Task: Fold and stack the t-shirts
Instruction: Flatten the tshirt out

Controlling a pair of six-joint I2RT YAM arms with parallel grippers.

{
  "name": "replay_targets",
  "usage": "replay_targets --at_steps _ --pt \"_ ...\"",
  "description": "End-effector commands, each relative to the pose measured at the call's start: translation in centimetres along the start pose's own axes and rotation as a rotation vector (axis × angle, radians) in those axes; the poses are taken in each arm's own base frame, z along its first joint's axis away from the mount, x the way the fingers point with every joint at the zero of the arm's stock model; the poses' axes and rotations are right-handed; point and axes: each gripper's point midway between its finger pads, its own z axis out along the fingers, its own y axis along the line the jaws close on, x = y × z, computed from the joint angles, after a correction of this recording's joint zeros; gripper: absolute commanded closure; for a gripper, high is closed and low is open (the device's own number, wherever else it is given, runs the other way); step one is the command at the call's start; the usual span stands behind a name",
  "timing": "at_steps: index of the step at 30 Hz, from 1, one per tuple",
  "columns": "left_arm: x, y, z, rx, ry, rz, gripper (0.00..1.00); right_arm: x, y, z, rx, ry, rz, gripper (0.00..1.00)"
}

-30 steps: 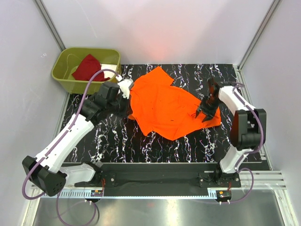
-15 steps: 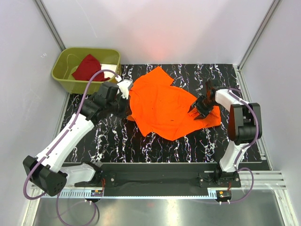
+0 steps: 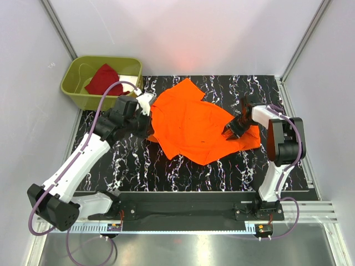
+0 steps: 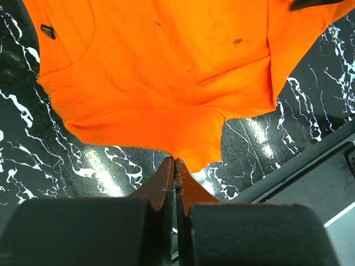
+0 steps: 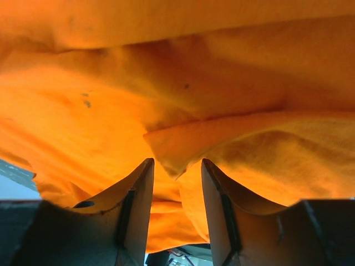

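2 ends of the orange t-shirt [image 3: 191, 124] are engaged: the left pincer [image 4: 175, 162] clamped on its edge, the right pincer [image 5: 177, 162] half-open astride a fold.

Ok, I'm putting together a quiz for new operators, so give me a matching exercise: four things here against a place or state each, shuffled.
1 orange t-shirt
2 dark red t-shirt
3 left gripper
4 right gripper

A inside the green bin
B fingers apart around an orange fold
C lying on the table
D fingers shut on an orange edge

Pairs: 1-C, 2-A, 3-D, 4-B
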Motion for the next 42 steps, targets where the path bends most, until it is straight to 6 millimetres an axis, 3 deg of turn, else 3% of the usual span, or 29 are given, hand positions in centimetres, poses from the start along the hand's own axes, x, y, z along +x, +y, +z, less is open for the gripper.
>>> replay_targets --at_steps 1,6,10,13,19,20,22,24,25,26,27,28,29,31,33,37,39,40,42 --pt "-1.8 -0.3 0.1 0.024 -0.062 0.015 1.00 -1.1 0.8 0.2 -0.001 -0.034 0.002 0.55" --pt "-2.1 0.0 -0.1 0.013 -0.071 0.001 1.00 -1.4 0.9 0.0 0.005 -0.043 -0.015 0.71" --pt "-2.7 0.2 -0.4 0.001 -0.097 -0.033 1.00 -1.9 0.8 -2.2 0.046 -0.079 -0.052 0.97" --pt "-4.0 0.2 -1.0 -0.007 -0.153 -0.069 1.00 -2.2 0.7 -4.7 0.069 -0.127 -0.100 1.00" --pt "-9.9 0.6 -2.6 -0.064 -0.322 -0.096 1.00 -3.7 1.7 -10.9 0.078 -0.263 -0.192 1.00" --pt "-12.0 0.6 -3.6 -0.072 -0.381 -0.095 1.00 -4.0 2.0 -11.7 0.074 -0.285 -0.203 1.00" --pt "-14.0 0.8 -3.6 -0.088 -0.412 -0.094 1.00 -5.3 2.9 -14.4 0.060 -0.360 -0.209 1.00" --pt "-17.6 0.9 -5.5 -0.114 -0.501 -0.077 1.00 -6.6 4.0 -17.2 0.039 -0.429 -0.216 1.00" --pt "-18.6 1.6 -5.1 -0.144 -0.510 -0.081 1.00 -7.4 3.9 -18.3 0.037 -0.456 -0.202 1.00" --pt "-21.1 1.8 -7.1 -0.159 -0.585 -0.073 1.00 -7.9 4.1 -19.3 0.025 -0.476 -0.194 1.00" --pt "-22.2 1.9 -7.7 -0.166 -0.610 -0.074 1.00 -8.2 4.9 -21.0 0.000 -0.506 -0.191 1.00" --pt "-23.2 2.4 -7.4 -0.184 -0.620 -0.077 1.00 -9.7 4.1 -22.6 -0.007 -0.541 -0.145 1.00" --pt "-25.1 2.4 -9.3 -0.188 -0.682 -0.068 1.00 -10.2 4.0 -23.8 -0.019 -0.567 -0.137 1.00" --pt "-27.0 2.7 -10.2 -0.209 -0.738 -0.060 1.00 -11.3 4.0 -26.7 -0.047 -0.633 -0.116 1.00" --pt "-28.8 2.5 -12.5 -0.208 -0.813 -0.049 1.00 -11.6 3.8 -29.1 -0.063 -0.675 -0.110 1.00" --pt "-31.2 0.8 -17.2 -0.176 -0.955 0.024 1.00 -9.9 4.1 -33.7 -0.151 -0.747 -0.120 1.00" --pt "-31.4 0.0 -19.1 -0.164 -1.000 0.060 1.00 -8.7 3.8 -34.6 -0.184 -0.754 -0.110 1.00" --pt "-31.4 -0.9 -21.6 -0.144 -1.057 0.083 1.00 -7.3 3.7 -36.3 -0.228 -0.784 -0.117 1.00" --pt "-30.7 -1.3 -23.0 -0.139 -1.086 0.104 1.00 -5.9 3.4 -37.2 -0.272 -0.796 -0.125 1.00"
